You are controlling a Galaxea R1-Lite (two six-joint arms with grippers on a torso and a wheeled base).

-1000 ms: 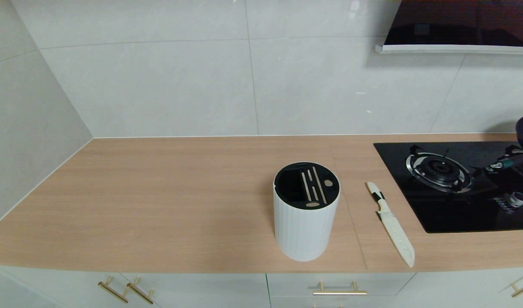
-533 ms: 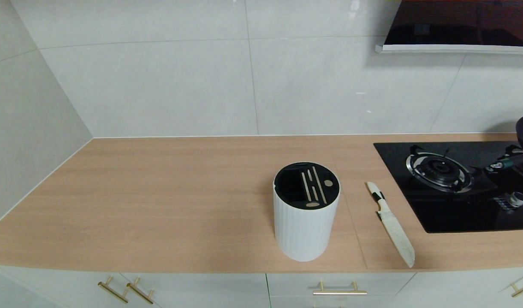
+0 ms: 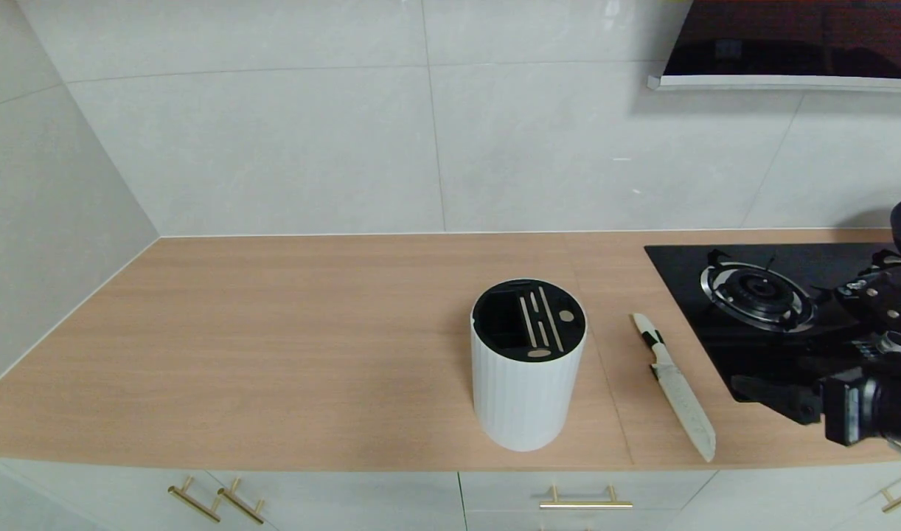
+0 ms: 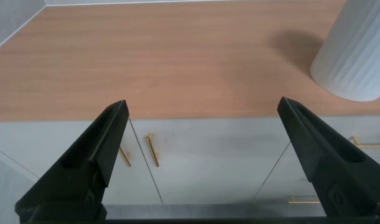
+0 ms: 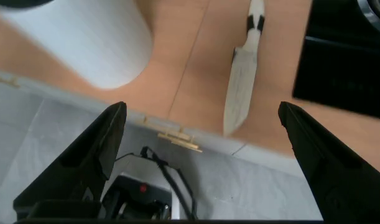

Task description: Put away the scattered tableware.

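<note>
Two grippers are hanging with jaws spread wide, gripping nothing. I am watching my right gripper (image 5: 201, 115) hovering at the front edge of the light wooden countertop (image 3: 273, 354). The cream speckled knife (image 5: 242, 81) is lying flat just ahead of it. The white ribbed cylindrical knife holder (image 5: 84, 43) is standing beyond the knife. My left gripper (image 4: 202, 109) is hovering before the counter edge, with the holder ahead to one side.

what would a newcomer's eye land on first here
The white ribbed holder with its black slotted top, standing in the middle of the wooden counter. Just to its right a cream knife lies flat on the wood, between the holder and the black stove. The right end effector hangs open near the knife's blade end.
</note>
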